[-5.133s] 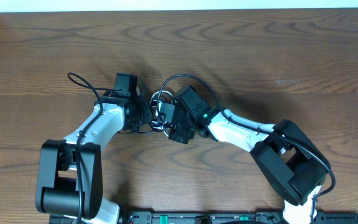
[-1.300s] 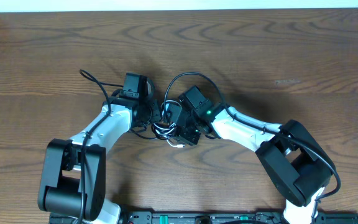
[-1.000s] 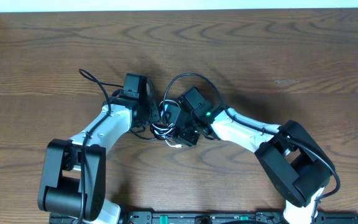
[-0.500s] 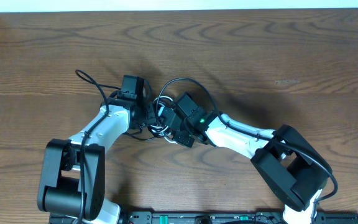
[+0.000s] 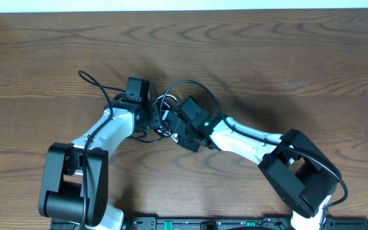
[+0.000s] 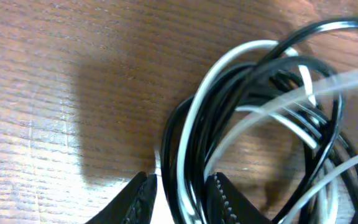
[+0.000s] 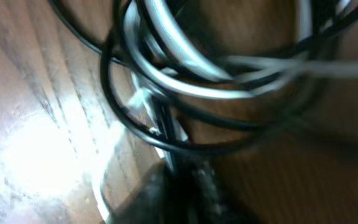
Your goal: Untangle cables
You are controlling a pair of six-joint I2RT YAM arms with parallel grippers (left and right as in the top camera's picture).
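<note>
The tangled cables lie on the wooden desk in a small knot between the two wrists, which crowd in from either side and hide most of it from above. The left gripper has its fingers part open around strands of the black cable and the white cable. The right gripper, blurred, appears pinched together on strands of the same knot. A thick arm wire arches over it.
</note>
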